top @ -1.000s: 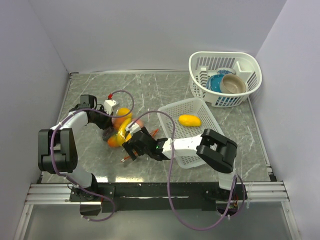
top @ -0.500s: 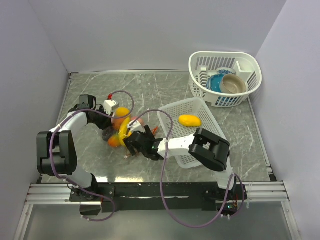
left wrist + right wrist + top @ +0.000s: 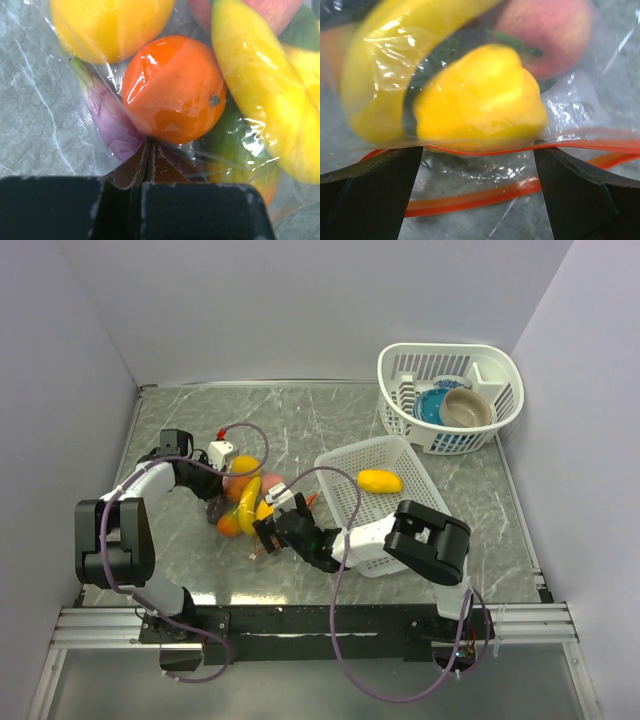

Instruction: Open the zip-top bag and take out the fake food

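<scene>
Where the left arm reaches in over the left part of the bench, the left gripper (image 3: 150,160) is clenched tight on a fold of clear plastic at one end of the zip-top bag (image 3: 240,502). The bag lies flat on the grey bench (image 3: 180,410), left of the middle and nearer the front edge than the back. It is still stuffed with the fake food (image 3: 243,496).

Just past the left gripper's pads, pressed against the plastic, sits a round orange fruit (image 3: 172,90). A yellow-orange one (image 3: 110,25) lies above it, a dull purple piece (image 3: 112,125) to its left and a long yellow banana (image 3: 260,100) to its right.

At the bag's other end the right gripper (image 3: 477,155) comes in low with its jaws spread wide, one finger on each side of the rim, grasping nothing. Between them runs the red-orange zip strip (image 3: 520,147), showing as two lines with a gap between. Behind it, inside the plastic, are a yellow pepper (image 3: 480,100) and a pink peach (image 3: 545,30).

To the right of the bag stands a white rectangular mesh basket (image 3: 345,495) holding one yellow fruit (image 3: 379,480). In the far right corner a rounded white basket (image 3: 500,370) holds a blue bowl (image 3: 432,405) and a tan bowl (image 3: 468,408).
</scene>
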### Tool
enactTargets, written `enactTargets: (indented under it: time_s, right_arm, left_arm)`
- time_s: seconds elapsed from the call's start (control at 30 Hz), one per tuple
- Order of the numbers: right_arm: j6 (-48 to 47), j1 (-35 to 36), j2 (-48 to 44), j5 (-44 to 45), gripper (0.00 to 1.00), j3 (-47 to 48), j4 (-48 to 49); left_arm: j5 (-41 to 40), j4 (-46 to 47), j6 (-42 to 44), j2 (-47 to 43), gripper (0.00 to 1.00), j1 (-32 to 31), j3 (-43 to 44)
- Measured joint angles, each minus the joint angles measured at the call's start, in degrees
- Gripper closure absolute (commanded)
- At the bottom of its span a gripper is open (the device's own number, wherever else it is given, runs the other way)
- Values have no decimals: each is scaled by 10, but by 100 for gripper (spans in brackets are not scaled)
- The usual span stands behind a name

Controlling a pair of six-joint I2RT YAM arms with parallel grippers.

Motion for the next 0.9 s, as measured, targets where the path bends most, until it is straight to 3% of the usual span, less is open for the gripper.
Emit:
enactTargets:
  time_s: [0.63,0.9]
  right_arm:
    - [-70,-1,19,-15,0,102,21]
    - [-31,-1,19,16,0,64,-32]
  left_arm:
    - [-24,6,18,11,99,-14,3]
    - [-25,10,27,11,99,-14,0]
